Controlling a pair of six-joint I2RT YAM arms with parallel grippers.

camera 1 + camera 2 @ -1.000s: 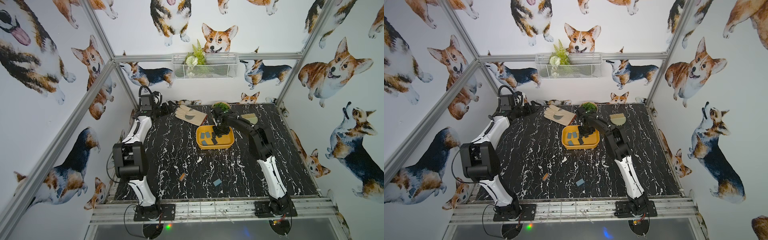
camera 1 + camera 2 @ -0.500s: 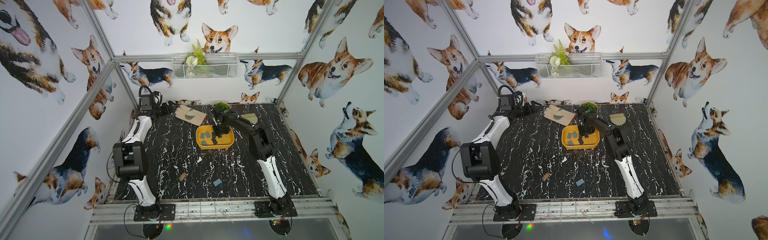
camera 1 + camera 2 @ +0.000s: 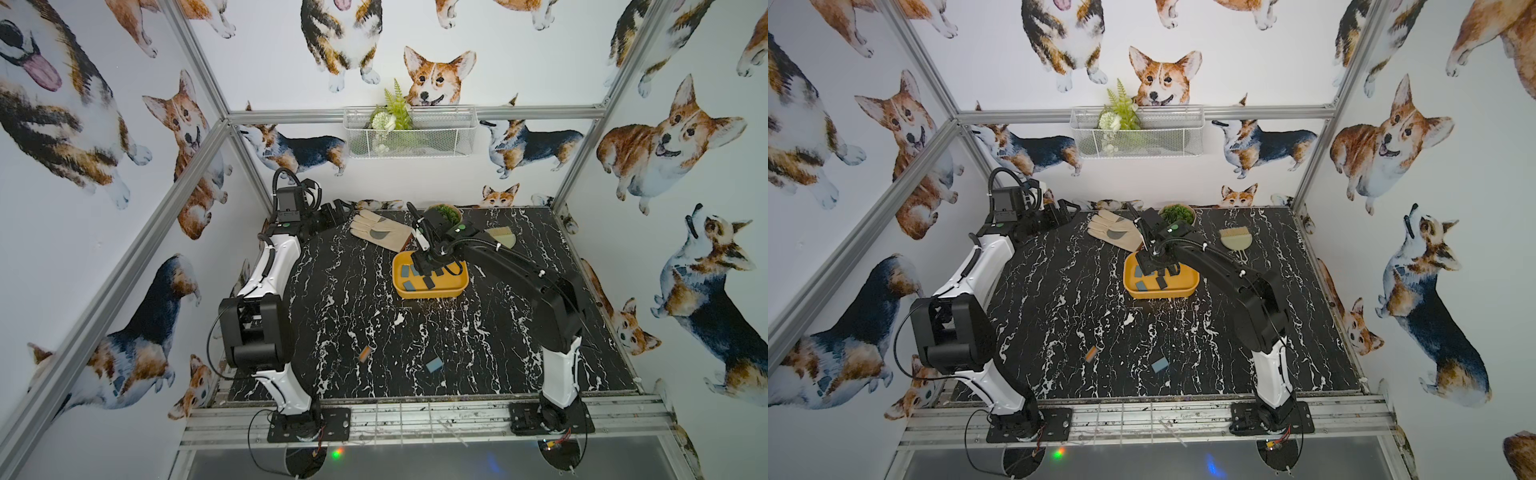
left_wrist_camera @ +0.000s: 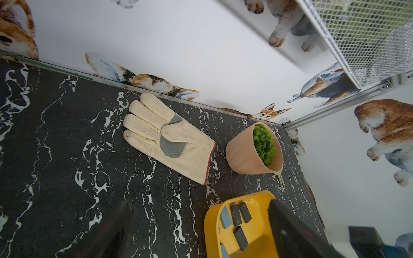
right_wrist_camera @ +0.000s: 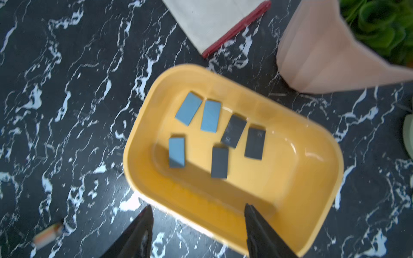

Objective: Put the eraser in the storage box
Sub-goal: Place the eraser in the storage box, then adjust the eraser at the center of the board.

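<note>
While the left end effector (image 3: 336, 211) rests wide open and empty at the back beside one glove (image 3: 380, 235), the right end effector (image 5: 197, 206) hangs over the near wall of the storage box (image 5: 290, 178), jaws parted, holding nothing. I judge that a low sideways pull-out could hook that wall and shove or tip the box. Inside lie six erasers (image 5: 210, 116): three blue, three dark. On the surface (image 3: 353, 291), well apart from the box, lie one small orange piece (image 3: 364, 353) and, to its right, one loose blue eraser (image 3: 433, 365).
</note>
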